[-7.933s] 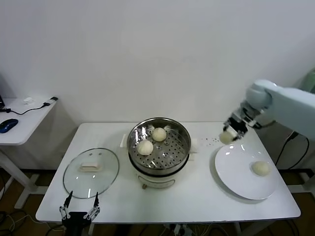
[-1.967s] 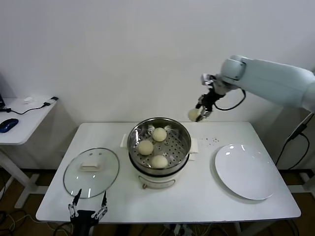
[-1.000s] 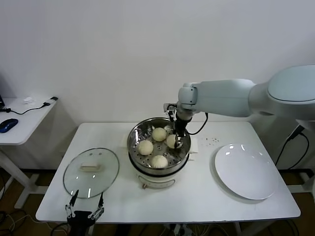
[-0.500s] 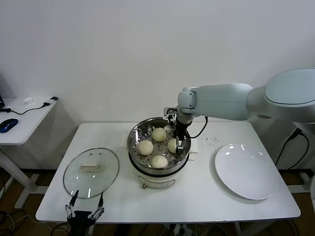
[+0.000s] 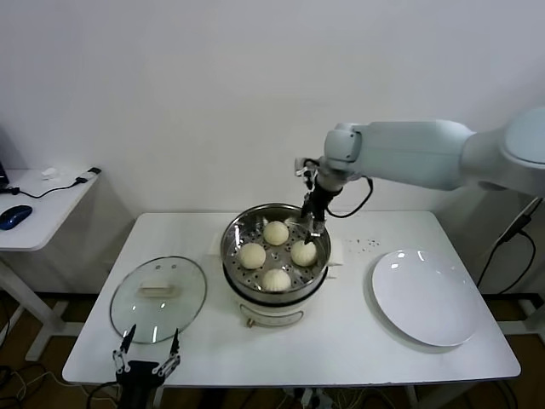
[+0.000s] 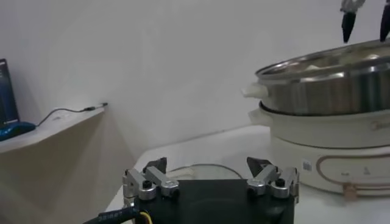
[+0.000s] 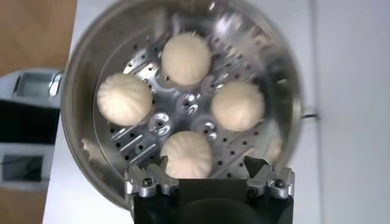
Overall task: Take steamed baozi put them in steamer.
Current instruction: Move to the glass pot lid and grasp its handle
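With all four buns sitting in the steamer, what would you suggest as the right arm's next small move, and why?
Probably lift the right gripper clear and retract: its jaws are open and empty above the steamer, all four baozi lie on the tray, and the plate holds nothing. The left gripper waits by the table edge.

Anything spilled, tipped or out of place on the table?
Nothing stands out. Four baozi sit evenly spaced on the steamer tray, the plate is bare, and the glass lid lies flat beside the pot. The right gripper hangs open above the rim.
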